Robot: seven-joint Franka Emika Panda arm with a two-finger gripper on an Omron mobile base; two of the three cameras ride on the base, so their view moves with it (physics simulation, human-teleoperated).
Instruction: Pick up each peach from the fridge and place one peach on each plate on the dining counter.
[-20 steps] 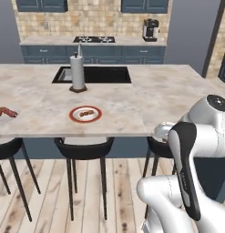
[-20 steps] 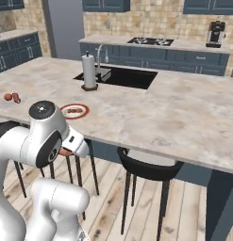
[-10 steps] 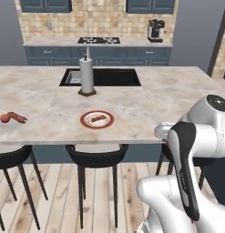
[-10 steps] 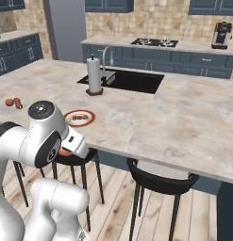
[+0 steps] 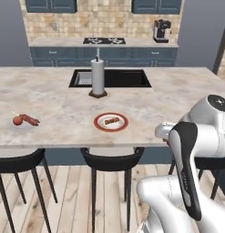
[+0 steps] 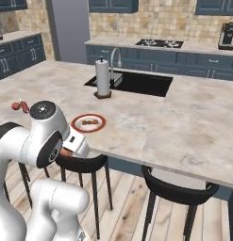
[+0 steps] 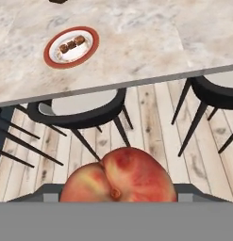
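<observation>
A round orange-red peach (image 7: 119, 178) sits in the hand view's lower middle, with my gripper (image 6: 67, 151) shut on it and its fingertips hidden behind the fruit. The hand hangs just off the near edge of the dining counter (image 5: 63, 104), above the stools. The white plate with an orange-red rim (image 5: 111, 122) lies near that edge with small brown bits on it; it also shows up and to the left of the peach (image 7: 70, 46). Far left, skewered brown-red food (image 5: 24, 120) rests on what looks like a faint pale plate. The fridge is out of view.
A paper towel roll (image 5: 98, 78) stands beside the inset black sink (image 5: 118, 78). Black stools (image 5: 111, 158) are tucked under the counter's near edge. Behind, the blue-cabinet counter carries a gas hob (image 5: 104, 41) and a coffee machine (image 5: 161, 31).
The whole scene has slid right in both base views, so the base has driven left along the counter. The arm keeps its pose with the peach still gripped.
</observation>
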